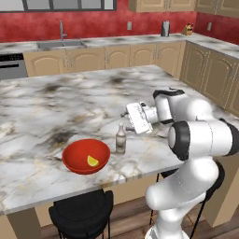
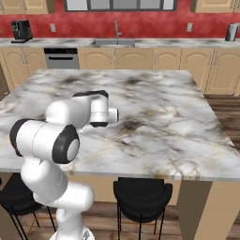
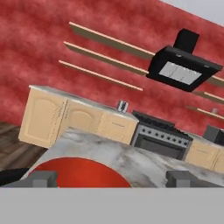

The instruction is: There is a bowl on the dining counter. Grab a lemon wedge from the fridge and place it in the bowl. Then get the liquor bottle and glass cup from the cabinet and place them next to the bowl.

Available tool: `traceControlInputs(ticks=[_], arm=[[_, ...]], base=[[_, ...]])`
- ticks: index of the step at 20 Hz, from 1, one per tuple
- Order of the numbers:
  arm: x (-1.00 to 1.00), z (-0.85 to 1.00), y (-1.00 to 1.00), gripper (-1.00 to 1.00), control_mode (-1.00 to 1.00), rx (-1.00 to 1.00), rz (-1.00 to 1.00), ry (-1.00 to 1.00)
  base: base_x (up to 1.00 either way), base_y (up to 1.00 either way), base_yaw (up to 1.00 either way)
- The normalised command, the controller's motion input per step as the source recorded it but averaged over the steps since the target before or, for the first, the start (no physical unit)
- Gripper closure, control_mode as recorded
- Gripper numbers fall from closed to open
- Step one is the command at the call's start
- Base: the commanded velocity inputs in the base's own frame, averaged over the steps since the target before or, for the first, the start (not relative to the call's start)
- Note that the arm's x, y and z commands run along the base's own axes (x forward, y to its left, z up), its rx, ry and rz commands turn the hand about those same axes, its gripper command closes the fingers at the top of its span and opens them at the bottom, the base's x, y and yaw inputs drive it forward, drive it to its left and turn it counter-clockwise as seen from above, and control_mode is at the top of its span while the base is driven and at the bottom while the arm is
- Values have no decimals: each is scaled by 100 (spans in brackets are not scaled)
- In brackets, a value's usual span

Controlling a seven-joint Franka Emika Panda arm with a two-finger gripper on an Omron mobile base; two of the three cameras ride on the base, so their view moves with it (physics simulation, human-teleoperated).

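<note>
Marble worktop (image 1: pixel 42 100): released claw (image 1: pixel 127 117) is hovering directly above the upright liquor bottle (image 1: pixel 121 139), which is standing just beside the bowl (image 1: pixel 74 158).

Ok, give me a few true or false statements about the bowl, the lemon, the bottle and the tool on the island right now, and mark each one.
1. The lemon wedge lies inside the red bowl. True.
2. The liquor bottle lies tipped over on the dining counter. False: it stands upright, just right of the bowl in the left base view.
3. The tool is clamped on the bottle. False: its jaws are open, up by the bottle's top.
4. A glass cup stands beside the bowl. False: no cup is on the counter near it.
5. The bowl sits near the counter's front edge. True.
</note>
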Motion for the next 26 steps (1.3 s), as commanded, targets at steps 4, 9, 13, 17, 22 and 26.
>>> traceControlInputs(ticks=[4,9,13,17,22,26], arm=[[-38,74,0,-100,-100,0,0,-10],[-53,76,3,-100,-100,0,0,-9],[-64,68,11,-100,-100,0,0,-2],[-68,70,11,-100,-100,0,-2,0],[-61,69,9,-100,-100,0,-7,3],[-54,63,2,-100,-100,-2,-12,9]], base=[[0,0,0],[0,0,0],[0,0,0],[0,0,0],[0,0,0],[0,0,0]])
